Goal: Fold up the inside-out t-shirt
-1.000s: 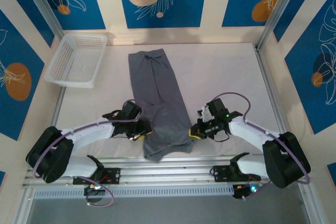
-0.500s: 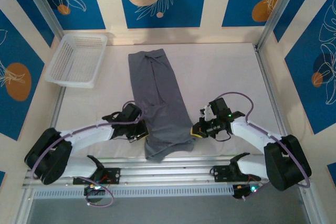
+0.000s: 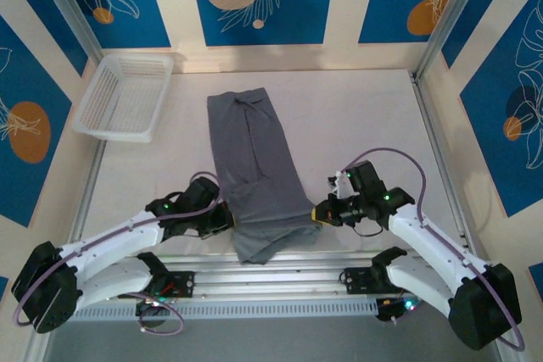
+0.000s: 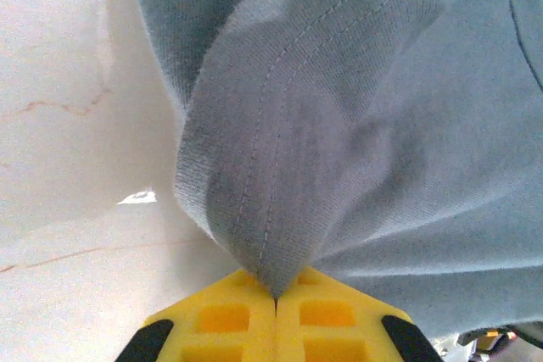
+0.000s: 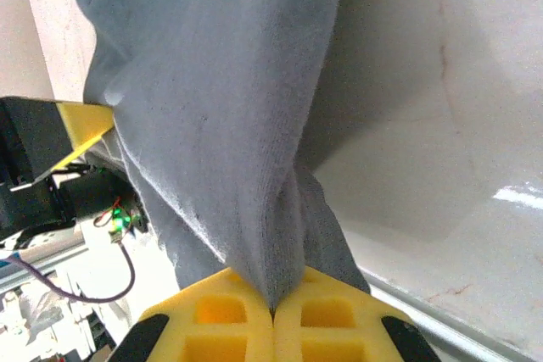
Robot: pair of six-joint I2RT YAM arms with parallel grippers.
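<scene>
running near-to-far, t-shirt (image 3: 254,167) lies lengthwise, collar far

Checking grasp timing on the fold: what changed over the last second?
The left gripper closed on the near left edge of the t-shirt. Both arms shifted pose, the shirt's near end creased between the grippers, and its far end slid slightly nearer. The right gripper stayed shut on the right edge, and the basket did not move.

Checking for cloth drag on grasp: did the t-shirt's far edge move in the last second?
Yes. The far edge of the inside-out t-shirt slid slightly toward the arms, judged against the white basket in the top view.
</scene>
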